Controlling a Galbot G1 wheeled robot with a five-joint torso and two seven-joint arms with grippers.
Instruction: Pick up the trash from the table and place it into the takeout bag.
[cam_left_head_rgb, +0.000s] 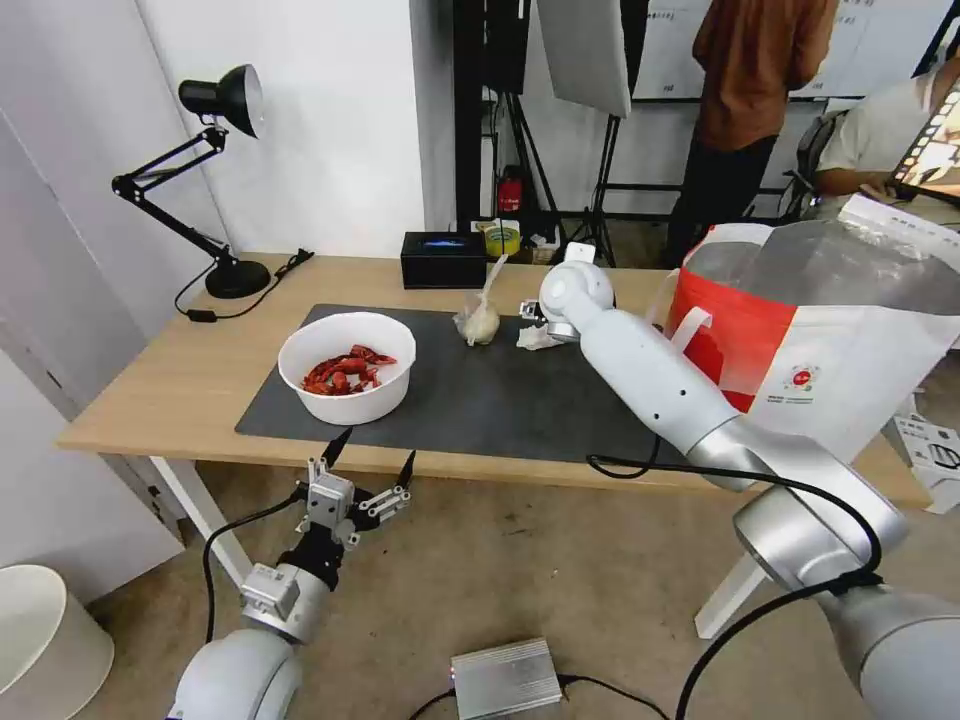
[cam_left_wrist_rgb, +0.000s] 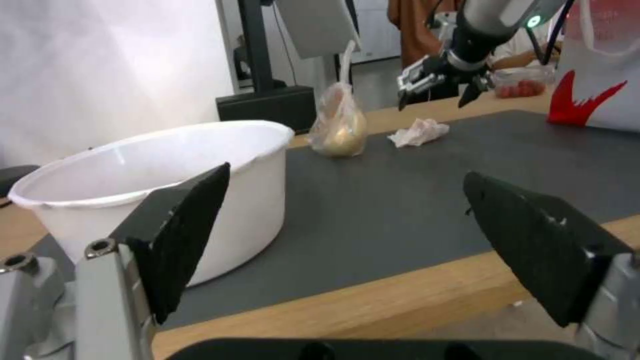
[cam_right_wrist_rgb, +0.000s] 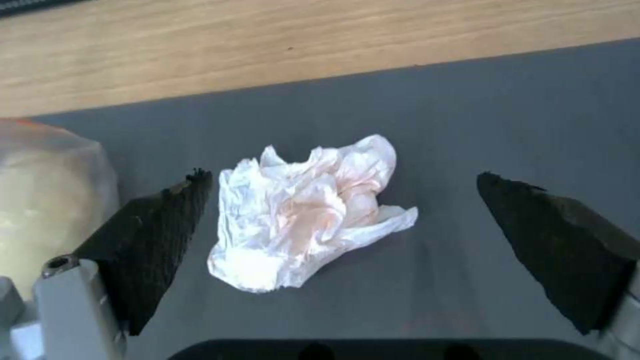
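Left gripper (cam_left_wrist_rgb: 347, 225): I see my pads spread wide, low at the table (cam_left_wrist_rgb: 373, 300) edge, nothing between them.
Bowl (cam_left_wrist_rgb: 200, 165): white, just past one pad, on the dark mat (cam_left_wrist_rgb: 400, 190).
Knotted bag (cam_left_wrist_rgb: 340, 127): ahead of me, upright, beyond the bowl.
Tissue (cam_left_wrist_rgb: 420, 132): crumpled, farther ahead beside the bag.
Right gripper (cam_left_wrist_rgb: 437, 97): spread apart, hovering just above the tissue.
Takeout bag (cam_left_wrist_rgb: 600, 85): right side, standing beside the mat.

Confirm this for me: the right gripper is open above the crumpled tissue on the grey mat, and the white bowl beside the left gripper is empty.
Not quite: the white bowl is not empty; the head view shows red crayfish shells in it. The rest holds: the right gripper is open above the crumpled tissue on the grey mat, and the left gripper sits near the bowl.
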